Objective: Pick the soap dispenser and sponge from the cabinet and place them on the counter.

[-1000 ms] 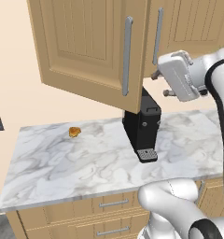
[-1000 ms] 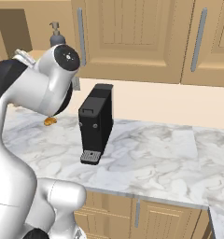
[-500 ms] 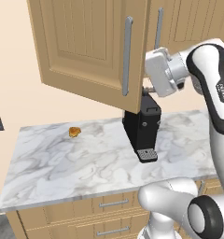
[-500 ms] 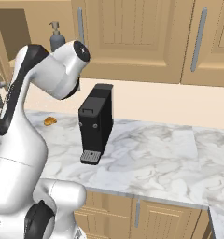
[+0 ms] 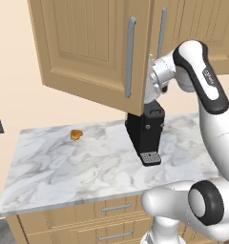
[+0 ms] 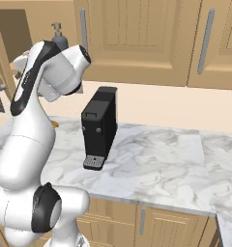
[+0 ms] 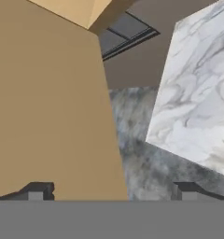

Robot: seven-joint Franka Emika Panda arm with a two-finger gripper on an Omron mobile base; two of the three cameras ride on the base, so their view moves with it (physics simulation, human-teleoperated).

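The soap dispenser point(image 6: 58, 39), a slate-grey bottle with a thin pump, stands inside the open cabinet point(image 6: 15, 26) at the upper left. The sponge is hidden. The cabinet's door point(image 5: 88, 47) swings out toward me, and my wrist point(image 5: 158, 78) sits at its right edge, above the coffee machine. In the hand view my gripper point(image 7: 112, 193) is open with nothing between its fingertips point(image 7: 37, 191). It looks down past the light-wood door point(image 7: 48, 102) at the counter point(image 7: 198, 93) and the floor.
A black coffee machine point(image 5: 147, 129) stands on the marble counter point(image 5: 64, 167) just under my hand. An orange-brown lump point(image 5: 76, 135) lies at the counter's back left. Closed cabinet doors with grey bar handles point(image 6: 207, 34) run to the right.
The arm has swung left, bringing the hand from right of the coffee machine up to the open door's edge. The jaws stay open.
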